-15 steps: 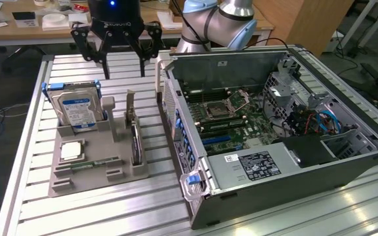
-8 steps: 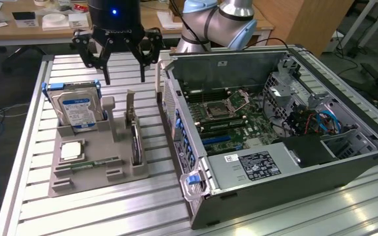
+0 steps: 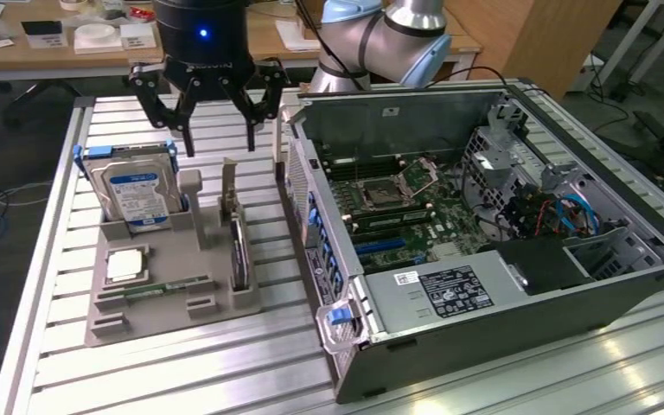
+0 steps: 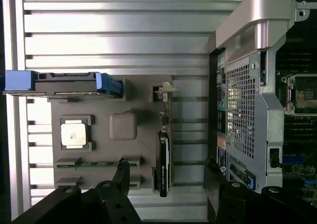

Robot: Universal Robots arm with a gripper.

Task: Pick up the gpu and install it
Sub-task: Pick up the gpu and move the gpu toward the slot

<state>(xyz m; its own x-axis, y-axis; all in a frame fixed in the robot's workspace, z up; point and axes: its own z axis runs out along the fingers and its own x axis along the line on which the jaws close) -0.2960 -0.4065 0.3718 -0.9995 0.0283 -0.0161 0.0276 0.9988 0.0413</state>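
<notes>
Bright, even, from overhead. Glare streaks along the table (image 3: 609, 363) slats, strongest near the case (image 3: 517, 346). Soft, short shadows around the tray (image 3: 165, 316). Dim inside the case, bright sheen on its metal rim.

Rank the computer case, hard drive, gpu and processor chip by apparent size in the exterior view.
1. computer case
2. hard drive
3. gpu and processor chip: unsure; the gpu stands edge-on, longer but thinner.

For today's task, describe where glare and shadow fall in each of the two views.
Exterior view: light streaks glare on the table slats at that view's right; the computer case interior is dim. Wrist view: table slats wash out bright, while the gpu stands dark on edge.
</notes>
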